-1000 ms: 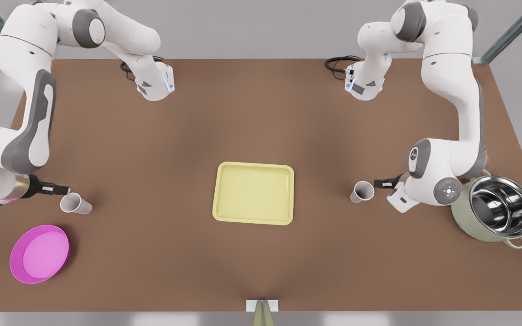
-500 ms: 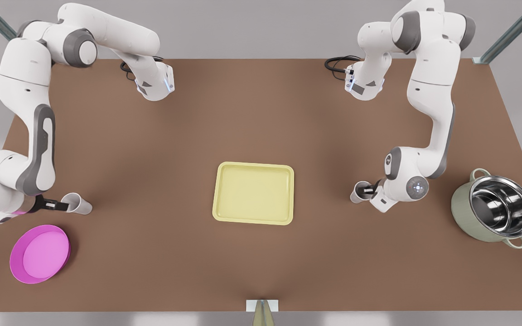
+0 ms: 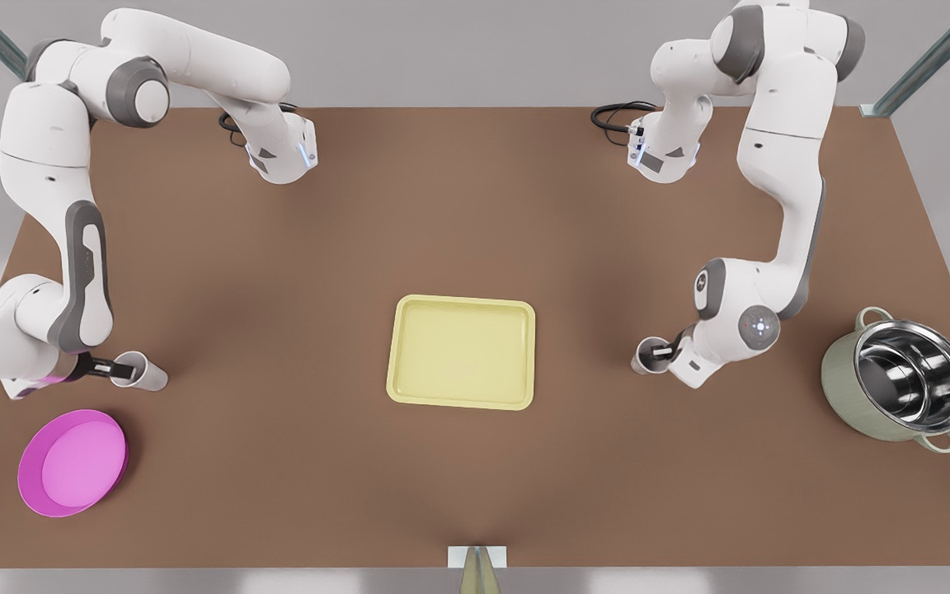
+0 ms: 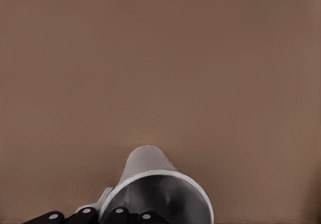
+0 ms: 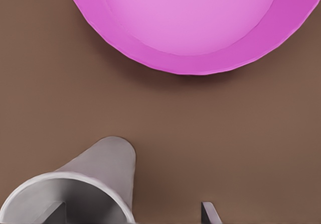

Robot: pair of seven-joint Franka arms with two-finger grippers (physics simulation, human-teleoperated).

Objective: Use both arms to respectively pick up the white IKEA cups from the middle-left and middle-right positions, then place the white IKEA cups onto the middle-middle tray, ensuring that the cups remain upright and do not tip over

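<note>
The round magenta plate (image 3: 71,462) lies nearest, close to one small white tapered cup (image 3: 148,374). The right claw (image 3: 116,370) is released, straddling its wall. An off-centre clench could tip the cup. The left claw (image 3: 663,351) is at the other cup (image 3: 645,358); I cannot tell its state. Between the cups, open desk (image 3: 293,346) leads to the flat pale yellow tray (image 3: 461,304).

The brown desk (image 3: 475,223) carries a pale yellow tray (image 3: 462,353) in its middle, one white cup (image 3: 139,371) near a magenta plate (image 3: 72,462) at the front view's left, and another white cup (image 3: 645,356) and a green pot (image 3: 900,390) at the right.
</note>
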